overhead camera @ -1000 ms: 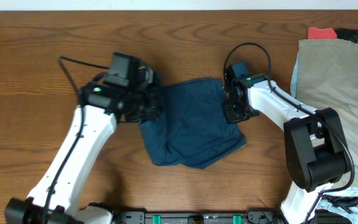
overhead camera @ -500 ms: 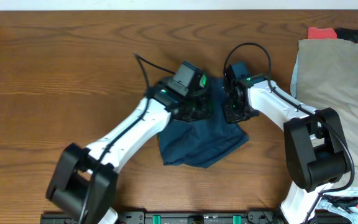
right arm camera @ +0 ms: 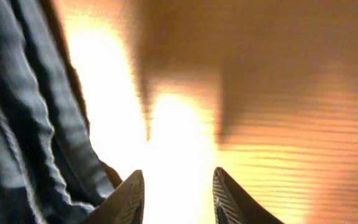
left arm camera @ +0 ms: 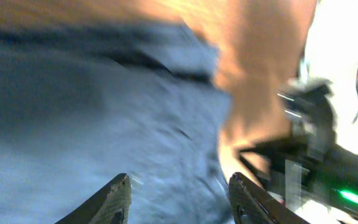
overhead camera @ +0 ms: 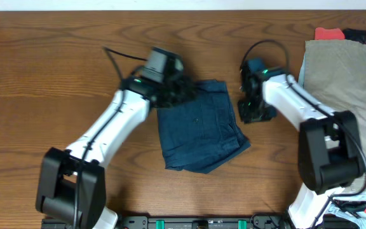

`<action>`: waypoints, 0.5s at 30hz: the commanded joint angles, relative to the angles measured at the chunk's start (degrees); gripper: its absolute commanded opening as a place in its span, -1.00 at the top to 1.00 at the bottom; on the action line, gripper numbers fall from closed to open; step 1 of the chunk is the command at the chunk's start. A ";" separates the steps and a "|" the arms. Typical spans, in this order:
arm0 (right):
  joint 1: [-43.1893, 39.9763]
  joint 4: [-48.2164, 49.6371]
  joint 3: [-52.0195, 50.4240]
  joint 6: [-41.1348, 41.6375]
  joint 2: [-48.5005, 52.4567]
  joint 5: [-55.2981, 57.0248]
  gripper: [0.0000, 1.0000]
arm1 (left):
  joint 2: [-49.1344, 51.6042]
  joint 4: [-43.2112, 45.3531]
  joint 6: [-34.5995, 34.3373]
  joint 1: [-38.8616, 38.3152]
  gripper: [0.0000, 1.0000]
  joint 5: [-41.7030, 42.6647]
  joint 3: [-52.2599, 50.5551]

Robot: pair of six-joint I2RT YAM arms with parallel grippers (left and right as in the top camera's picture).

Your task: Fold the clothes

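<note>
Folding step: the shorts are lying doubled over, so I am judging this fold as laid, with both arms sitting between grasps.
Shorts spot: lying mid-table between the two arms, lower edge looking uneven and slightly bunched.
Left gripper: hovering at the shorts' top-left corner; jaws are standing partly apart and gripping nothing; the wrist view is blurred, showing blue fabric, bare table and part of the right arm.
Right gripper: sitting just beside the shorts' right edge over bare table; jaws are standing partly apart with nothing between them.
Other clothes: a khaki garment is lying at the right edge with a red piece peeking out above it, well apart from the shorts.
Next move: probably calling for either another fold, meaning both grippers pinching one edge and carrying it across evenly, or setting the shorts aside and reaching for the khaki garment; I am not telling which from here.
Risk: a one-sided pinch is likely dragging the top layer open.
</note>
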 commanded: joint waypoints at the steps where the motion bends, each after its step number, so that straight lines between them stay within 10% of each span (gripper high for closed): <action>1: -1.16 -1.36 5.35 -1.40 -6.97 -4.63 0.35 | -0.79 -0.02 4.09 4.11 -0.09 -3.65 1.18; 9: 1.88 -4.52 5.60 -11.41 -12.50 -29.35 0.34 | 2.99 0.02 8.92 7.89 -0.71 -12.20 1.16; 15: 7.72 -4.37 2.40 -11.41 -10.80 -29.11 0.32 | 8.50 0.33 8.90 8.96 -0.75 -12.17 1.16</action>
